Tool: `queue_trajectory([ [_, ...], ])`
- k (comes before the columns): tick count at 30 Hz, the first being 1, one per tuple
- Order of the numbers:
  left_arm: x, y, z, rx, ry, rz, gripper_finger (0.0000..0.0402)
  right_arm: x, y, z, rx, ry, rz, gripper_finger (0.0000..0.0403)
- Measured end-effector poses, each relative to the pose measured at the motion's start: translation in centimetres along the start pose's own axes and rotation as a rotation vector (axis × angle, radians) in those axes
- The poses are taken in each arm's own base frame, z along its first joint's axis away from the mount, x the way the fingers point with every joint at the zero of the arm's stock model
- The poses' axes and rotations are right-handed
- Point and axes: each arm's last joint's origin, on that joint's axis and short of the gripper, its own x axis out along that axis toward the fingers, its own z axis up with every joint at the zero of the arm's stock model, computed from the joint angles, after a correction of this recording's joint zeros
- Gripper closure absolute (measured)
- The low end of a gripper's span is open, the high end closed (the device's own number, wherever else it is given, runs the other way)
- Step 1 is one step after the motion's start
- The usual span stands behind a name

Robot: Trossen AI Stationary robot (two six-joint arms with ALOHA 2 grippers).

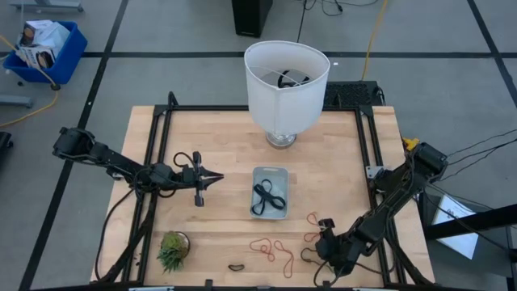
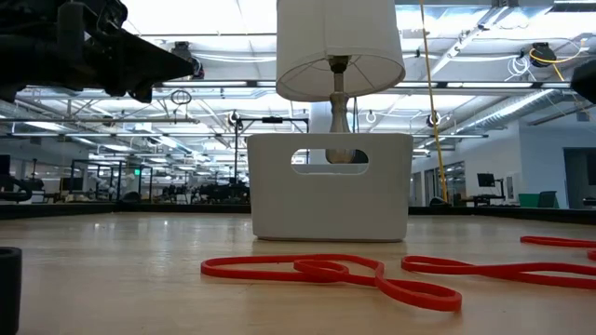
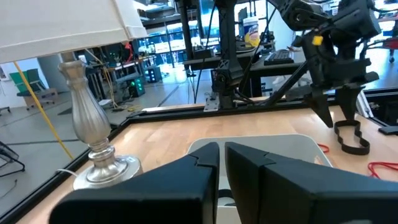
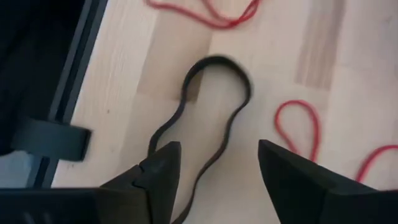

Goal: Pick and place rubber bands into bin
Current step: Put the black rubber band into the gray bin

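Observation:
The pale grey-blue bin sits mid-table with black rubber bands lying in it; it also shows in the low view. My right gripper is open near the table's front right, pointing down over a black rubber band that lies on the wood, its loop running between the two fingers. Whether a finger touches it I cannot tell. Red-orange bands lie loose in front of the bin, and another black band lies at the front edge. My left gripper is shut and empty, left of the bin.
A tall white lampshade on a silver base stands behind the bin. A small potted plant stands at the front left. More red bands lie right of the bin. A black frame borders the tabletop.

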Motion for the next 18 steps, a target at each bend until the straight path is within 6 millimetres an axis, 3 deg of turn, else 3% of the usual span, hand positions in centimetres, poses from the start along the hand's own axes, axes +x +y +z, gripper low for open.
queue_trajectory([
  [18, 0.0, 0.0, 0.0, -0.018, 0.002, 0.0, 0.0366, 3.3, 0.4, -1.4, 0.006, 0.099, -0.054, 0.0232],
])
